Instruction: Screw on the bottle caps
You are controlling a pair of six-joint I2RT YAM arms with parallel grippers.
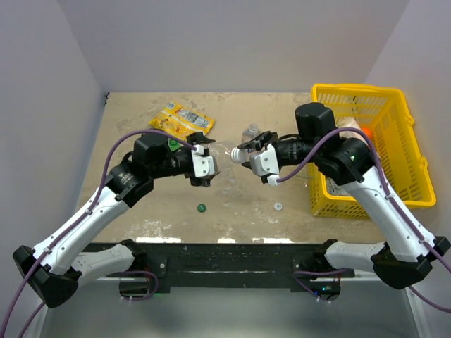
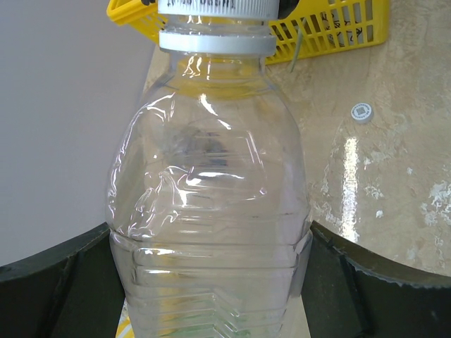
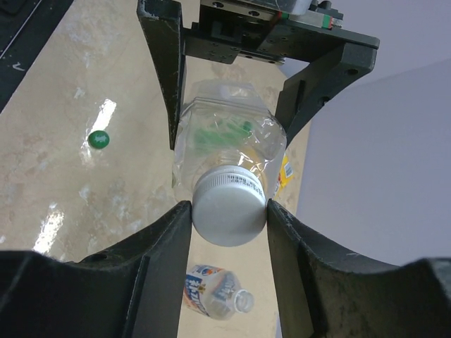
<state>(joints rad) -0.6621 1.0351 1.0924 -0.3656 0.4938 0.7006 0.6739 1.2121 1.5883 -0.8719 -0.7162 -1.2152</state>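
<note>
Dark fingers [image 3: 169, 246] of the right gripper [image 3: 229, 215] (nearest the lens) press both sides of a white round plastic screw cap [image 3: 225, 201] seated on the neck of a clear ribbed plastic bottle [image 2: 211, 183]. The left gripper [image 2: 211, 282] clamps that bottle's body, held horizontal above the beige table [image 1: 232, 204] between the arms. On the table: a dark green cap [image 1: 201, 207], a second white cap [image 1: 278, 206], and another clear labelled bottle [image 1: 250, 132] standing upright.

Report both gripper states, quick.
Left gripper: closed, holding the bottle.
Right gripper: closed on the bottle's cap.
</note>
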